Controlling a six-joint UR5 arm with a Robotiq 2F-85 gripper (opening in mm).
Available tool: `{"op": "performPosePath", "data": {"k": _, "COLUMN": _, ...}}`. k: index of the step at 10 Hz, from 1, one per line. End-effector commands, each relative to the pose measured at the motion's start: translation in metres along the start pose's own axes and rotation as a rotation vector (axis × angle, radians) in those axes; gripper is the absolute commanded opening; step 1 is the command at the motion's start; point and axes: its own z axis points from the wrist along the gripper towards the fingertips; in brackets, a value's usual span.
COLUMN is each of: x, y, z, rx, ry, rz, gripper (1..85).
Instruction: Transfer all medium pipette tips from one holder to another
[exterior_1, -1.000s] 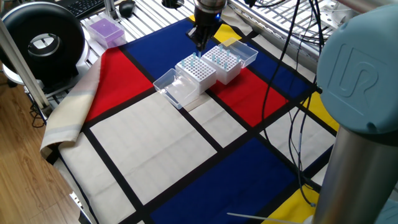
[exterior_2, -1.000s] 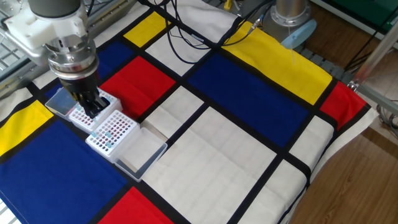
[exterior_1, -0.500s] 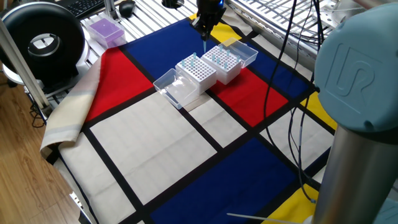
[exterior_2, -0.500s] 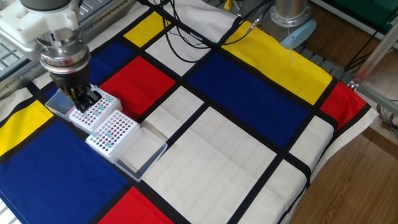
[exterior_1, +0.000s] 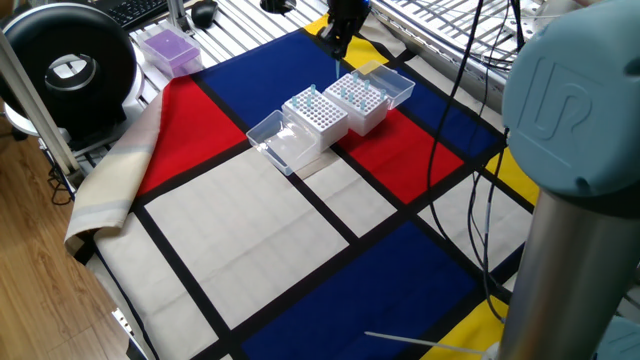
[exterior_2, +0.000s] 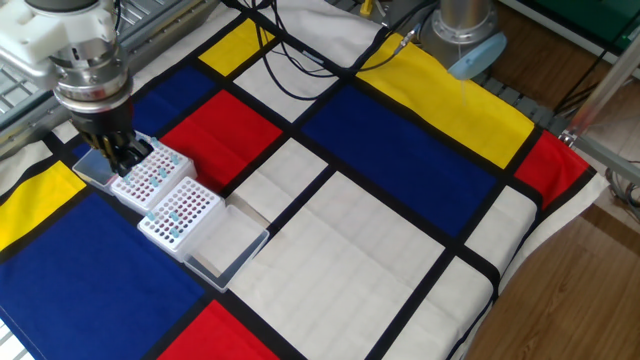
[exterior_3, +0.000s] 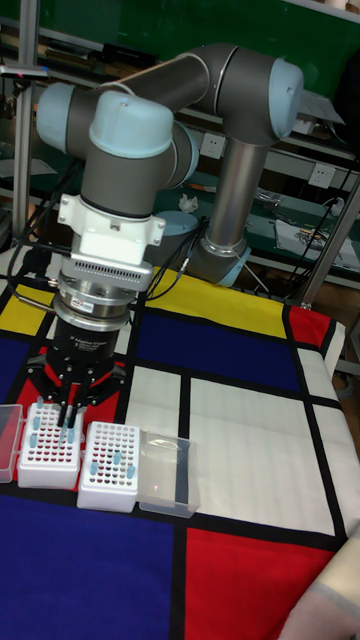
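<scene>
Surface (exterior_2: 380, 260) w/ colour-block cloth carries two white racks (exterior_2: 165, 195) side by side, each w/ a clear lid hinged open outward. End effector (exterior_3: 67, 408) hangs directly above the rack (exterior_3: 49, 446) farther from the arm base (the other rack (exterior_3: 110, 464) sits just beside it, nearer the base). Medium pipette tips (exterior_2: 172, 215) stand upright in both racks, long axis vertical, so the coming move looks like a straight drop. Fingers nearly together; a tip is pinched there, hanging down.

Bright, even indoor light; soft shadows, all views sharp.
</scene>
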Motion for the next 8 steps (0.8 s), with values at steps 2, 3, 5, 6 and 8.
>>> {"op": "performPosePath", "data": {"k": 2, "x": -0.005, "y": -0.015, "z": 0.008, "rx": 0.001, "ry": -0.019, "rz": -0.035, "gripper": 7.0}}
{"op": "performPosePath", "data": {"k": 3, "x": -0.005, "y": -0.018, "z": 0.012, "rx": -0.003, "ry": -0.023, "rz": -0.042, "gripper": 7.0}}
{"op": "performPosePath", "data": {"k": 5, "x": -0.004, "y": -0.024, "z": 0.017, "rx": -0.001, "ry": -0.032, "rz": -0.056, "gripper": 6.7}}
{"op": "performPosePath", "data": {"k": 6, "x": -0.003, "y": -0.025, "z": 0.018, "rx": 0.001, "ry": -0.033, "rz": -0.058, "gripper": 6.7}}
{"op": "performPosePath", "data": {"k": 8, "x": -0.002, "y": -0.028, "z": 0.019, "rx": 0.005, "ry": -0.033, "rz": -0.06, "gripper": 6.7}}
